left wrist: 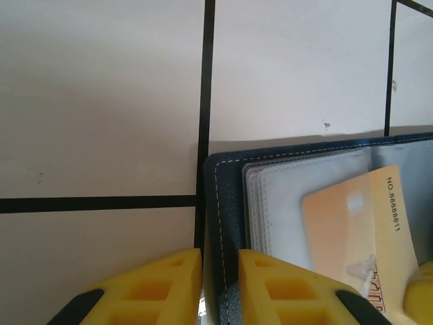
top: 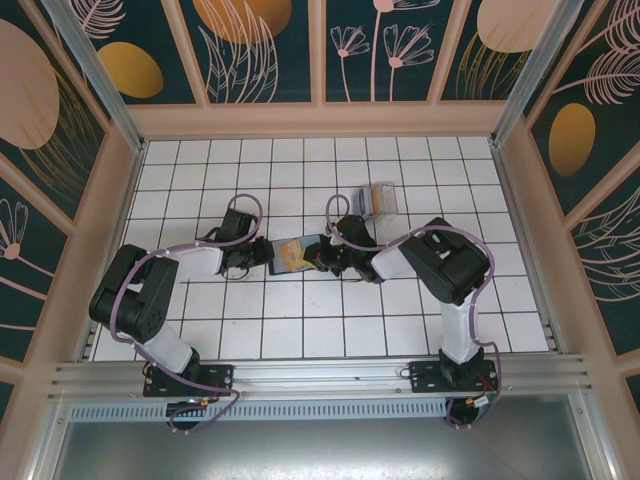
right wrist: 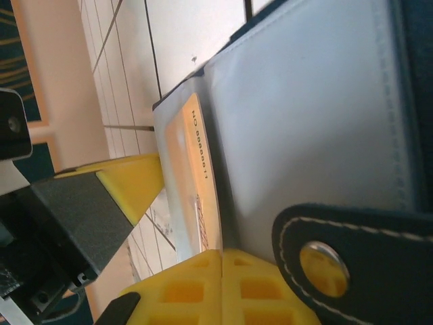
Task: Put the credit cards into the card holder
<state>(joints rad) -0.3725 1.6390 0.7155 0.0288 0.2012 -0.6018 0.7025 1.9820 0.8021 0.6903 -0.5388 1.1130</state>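
L gripper (left wrist: 220, 261) clamping card holder (left wrist: 226, 203) edge; R gripper (right wrist: 222, 254) pinching orange credit card (right wrist: 196, 183), lying over clear sleeves (left wrist: 284, 193).

Card holder (left wrist: 229, 230) between the left fingers (left wrist: 277, 288): navy, grained leather-look, matt, pale stitching. Its inside is smooth blue-grey with a slight sheen. Sleeves (left wrist: 284, 186) just beyond those fingers: clear glossy plastic film. Credit card (left wrist: 358, 230): orange plastic, glossy. Snap (right wrist: 323, 267) beside the right fingers (right wrist: 193, 292): shiny metal. All fingers: yellow matt moulded plastic, pocketed. Surface (left wrist: 101, 101): white, smooth, matt, dark grid lines.
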